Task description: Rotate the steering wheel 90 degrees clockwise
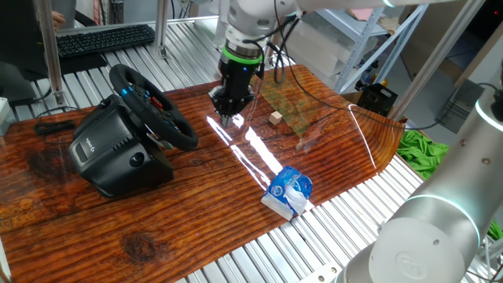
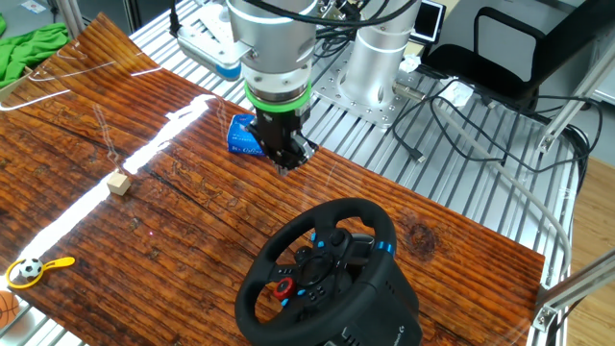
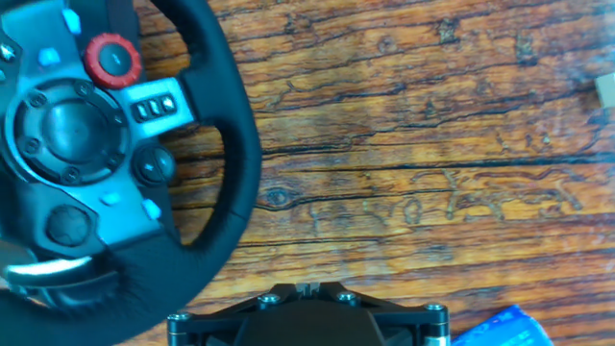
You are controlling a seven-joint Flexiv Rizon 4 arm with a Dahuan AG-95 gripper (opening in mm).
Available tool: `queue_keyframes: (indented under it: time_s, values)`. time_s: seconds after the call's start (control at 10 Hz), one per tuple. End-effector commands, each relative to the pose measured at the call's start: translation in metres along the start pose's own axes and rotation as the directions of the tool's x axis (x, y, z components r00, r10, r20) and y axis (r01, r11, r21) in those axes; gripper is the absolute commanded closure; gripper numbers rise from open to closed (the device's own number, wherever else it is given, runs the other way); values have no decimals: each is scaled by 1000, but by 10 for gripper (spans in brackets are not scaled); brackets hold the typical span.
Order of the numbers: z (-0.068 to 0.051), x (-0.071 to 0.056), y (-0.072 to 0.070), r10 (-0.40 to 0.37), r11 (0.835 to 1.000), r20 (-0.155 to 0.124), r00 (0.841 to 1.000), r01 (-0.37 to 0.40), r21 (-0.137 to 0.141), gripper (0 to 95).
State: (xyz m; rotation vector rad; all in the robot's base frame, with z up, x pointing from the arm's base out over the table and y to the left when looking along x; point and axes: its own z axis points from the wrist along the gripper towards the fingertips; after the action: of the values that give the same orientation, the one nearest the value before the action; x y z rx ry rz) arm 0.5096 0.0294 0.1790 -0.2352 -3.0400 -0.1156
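Observation:
The steering wheel is a black round racing wheel on a bulky black base, standing at the left of the wooden table. It also shows in the other fixed view, and its rim and hub with a red button fill the left of the hand view. My gripper hangs above the table to the right of the wheel, apart from it, with its fingers together and nothing between them. It shows in the other fixed view and at the bottom edge of the hand view.
A small wooden block lies right of the gripper. A blue and white packet lies at the table's near edge. A black keyboard sits behind the table. A small ball toy and a green cloth lie aside.

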Motion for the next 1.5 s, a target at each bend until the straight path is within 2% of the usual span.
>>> queue_keyframes:
  time_s: [0.1, 0.2, 0.4, 0.7, 1.0, 1.3, 1.4, 1.5]
  values:
    - [-2, -6, 8, 67, 996, -35, 997, -69, -59, 950]
    - [-2, -10, 13, 83, 994, -42, 996, -86, -68, 950]
    - [-3, -15, 21, 94, 993, -49, 994, -97, -65, 950]
    - [-3, -22, 40, 128, 989, -66, 990, -132, -66, 950]
    - [-3, -31, 56, 166, 982, -84, 983, -173, -78, 950]
    - [1, -38, 69, 209, 968, -113, 971, -222, -115, 950]
    - [5, -41, 71, 213, 964, -123, 969, -229, -135, 950]
    - [7, -43, 72, 213, 963, -128, 969, -230, -142, 950]
